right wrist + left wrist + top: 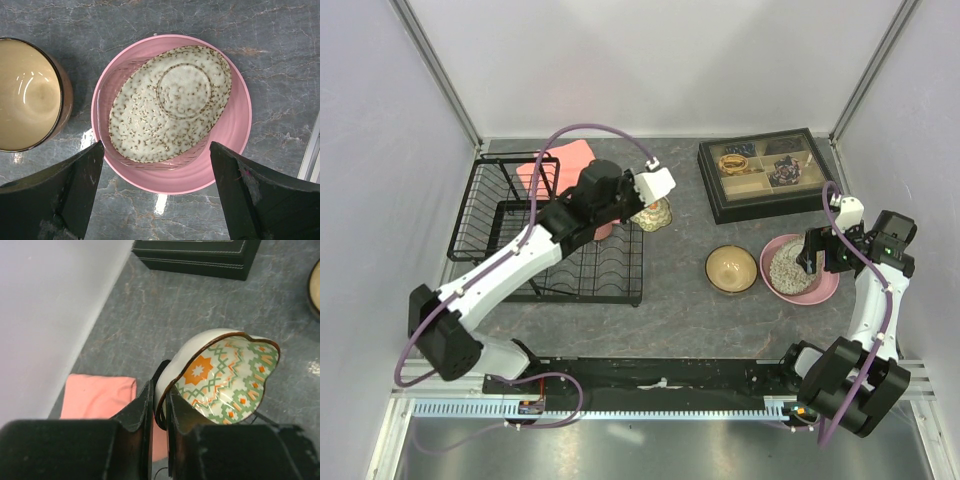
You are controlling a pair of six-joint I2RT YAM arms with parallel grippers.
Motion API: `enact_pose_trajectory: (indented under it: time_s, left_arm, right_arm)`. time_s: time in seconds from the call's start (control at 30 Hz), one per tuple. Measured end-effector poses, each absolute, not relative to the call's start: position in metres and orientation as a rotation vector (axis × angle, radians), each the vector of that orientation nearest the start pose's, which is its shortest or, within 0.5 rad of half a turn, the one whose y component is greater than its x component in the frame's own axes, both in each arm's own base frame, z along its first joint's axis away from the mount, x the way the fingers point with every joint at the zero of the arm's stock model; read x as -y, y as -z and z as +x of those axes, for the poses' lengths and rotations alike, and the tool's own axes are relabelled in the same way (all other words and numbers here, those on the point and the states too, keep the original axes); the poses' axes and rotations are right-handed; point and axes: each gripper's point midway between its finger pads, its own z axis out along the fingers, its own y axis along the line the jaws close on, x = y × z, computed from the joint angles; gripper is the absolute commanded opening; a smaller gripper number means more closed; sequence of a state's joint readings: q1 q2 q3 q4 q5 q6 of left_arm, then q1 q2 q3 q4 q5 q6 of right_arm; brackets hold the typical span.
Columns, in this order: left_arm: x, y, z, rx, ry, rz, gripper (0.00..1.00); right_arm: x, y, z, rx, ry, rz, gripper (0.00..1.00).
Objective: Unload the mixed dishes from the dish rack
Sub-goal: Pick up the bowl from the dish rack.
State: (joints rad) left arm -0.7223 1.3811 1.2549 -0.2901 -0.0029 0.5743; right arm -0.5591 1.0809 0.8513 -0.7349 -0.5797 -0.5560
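**Left gripper pinches the patterned bowl by its rim, just off the dish rack.**
The bowl hangs on edge ahead of the fingers, at upper centre of the top view; bare table lies to its lower right. The right gripper, spread, hovers at the right. Count: one pink plate, one grey speckled bowl on it, one brown bowl beside, one rack.
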Motion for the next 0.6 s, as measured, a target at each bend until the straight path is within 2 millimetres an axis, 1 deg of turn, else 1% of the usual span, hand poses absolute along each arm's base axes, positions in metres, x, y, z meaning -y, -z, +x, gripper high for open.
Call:
enact_pose_trajectory:
  time_s: [0.13, 0.23, 0.3, 0.43, 0.6]
  left_arm:
    - [0.287, -0.26, 0.345, -1.648, 0.167, 1.229, 0.02]
    - [0.299, -0.252, 0.343, -1.716, 0.24, 1.252, 0.02]
    - [0.309, -0.25, 0.343, -1.75, 0.291, 1.258, 0.02]
    - [0.329, -0.254, 0.34, -1.791, 0.404, 1.259, 0.02]
    - [0.355, -0.267, 0.329, -1.788, 0.503, 1.271, 0.02]
  right_arm:
    - [0.065, -0.139, 0.254, -2.319, -0.209, -0.222, 0.94]
    - [0.063, -0.142, 0.252, -2.307, -0.207, -0.237, 0.95]
    - [0.062, -0.144, 0.251, -2.298, -0.201, -0.245, 0.94]
    - [0.063, -0.149, 0.25, -2.282, -0.186, -0.246, 0.95]
    - [0.066, -0.15, 0.248, -2.279, -0.174, -0.232, 0.94]
